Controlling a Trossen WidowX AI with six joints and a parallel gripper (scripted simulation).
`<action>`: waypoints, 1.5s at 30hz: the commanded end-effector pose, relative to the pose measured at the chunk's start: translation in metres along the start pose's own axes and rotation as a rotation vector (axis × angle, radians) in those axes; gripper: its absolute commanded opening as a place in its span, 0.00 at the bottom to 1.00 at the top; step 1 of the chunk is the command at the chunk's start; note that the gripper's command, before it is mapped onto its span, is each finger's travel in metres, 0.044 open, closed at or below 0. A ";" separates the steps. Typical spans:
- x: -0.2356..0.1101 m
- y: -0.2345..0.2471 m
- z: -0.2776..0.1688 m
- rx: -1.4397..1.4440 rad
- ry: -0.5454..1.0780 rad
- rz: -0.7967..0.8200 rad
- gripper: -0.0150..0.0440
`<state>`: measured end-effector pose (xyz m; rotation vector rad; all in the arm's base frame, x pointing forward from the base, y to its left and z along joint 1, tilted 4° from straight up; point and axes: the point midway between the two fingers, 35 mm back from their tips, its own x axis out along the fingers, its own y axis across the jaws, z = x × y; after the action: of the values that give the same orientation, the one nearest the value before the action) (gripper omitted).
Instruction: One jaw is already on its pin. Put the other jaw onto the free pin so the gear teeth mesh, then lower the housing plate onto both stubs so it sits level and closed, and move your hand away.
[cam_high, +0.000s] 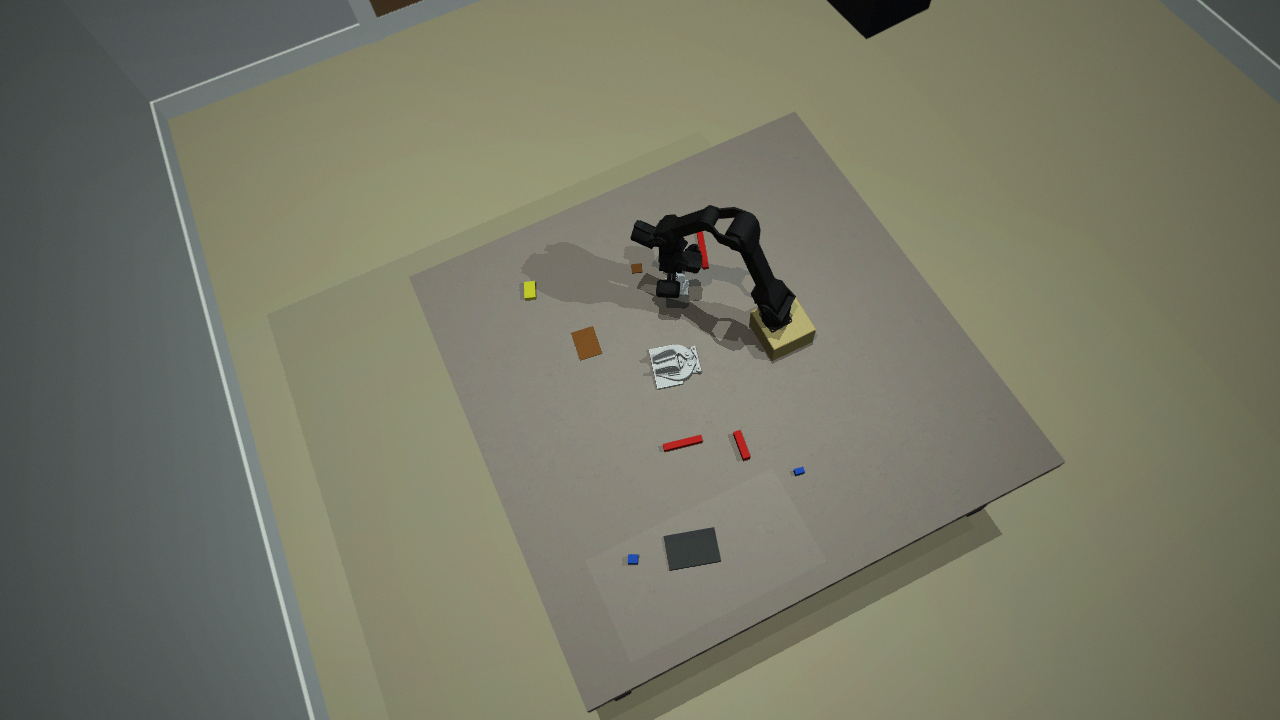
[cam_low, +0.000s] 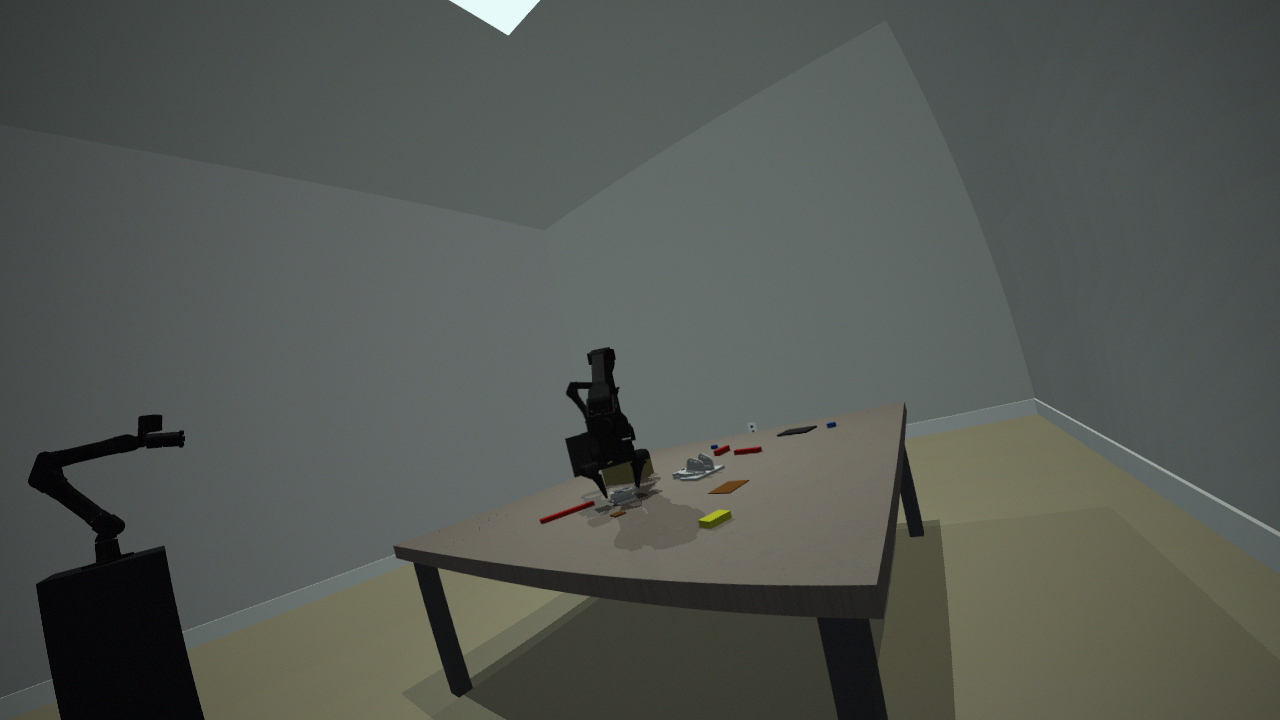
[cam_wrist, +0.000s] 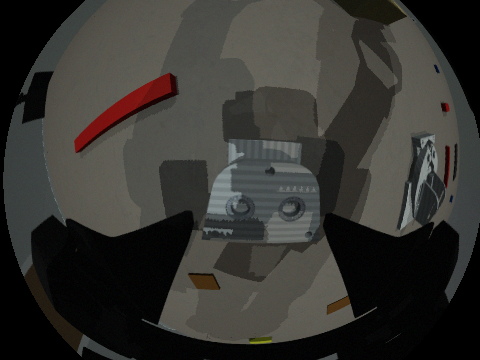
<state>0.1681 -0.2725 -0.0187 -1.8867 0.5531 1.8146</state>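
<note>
The housing plate (cam_high: 683, 284) (cam_low: 623, 497) (cam_wrist: 265, 192) is pale grey with two round holes and a straight tab, and lies on the table apart from the base. My gripper (cam_high: 678, 275) (cam_low: 622, 491) (cam_wrist: 262, 220) is open and empty, pointing down close over the plate, with one finger at each side of it in the wrist view. The white base (cam_high: 667, 385) (cam_wrist: 406, 202) stands nearer the table's middle and carries the jaws (cam_high: 665, 355) (cam_wrist: 430, 197). The pins are too small to make out, and I cannot tell whether the gear teeth mesh.
A red bar (cam_high: 702, 249) (cam_wrist: 125, 107) and a small brown tile (cam_high: 636, 267) (cam_wrist: 204, 281) lie near the plate. A larger brown tile (cam_high: 586, 342), a yellow block (cam_high: 529, 290), two more red bars, two blue blocks and a dark slab (cam_high: 691, 548) lie farther off.
</note>
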 end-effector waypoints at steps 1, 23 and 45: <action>0.010 -0.001 0.003 0.005 -0.008 -0.004 1.00; 0.015 -0.002 0.003 0.005 -0.008 -0.004 1.00; 0.015 -0.001 0.003 0.000 -0.007 -0.003 0.89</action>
<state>0.1672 -0.2694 -0.0337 -1.8788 0.5473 1.8186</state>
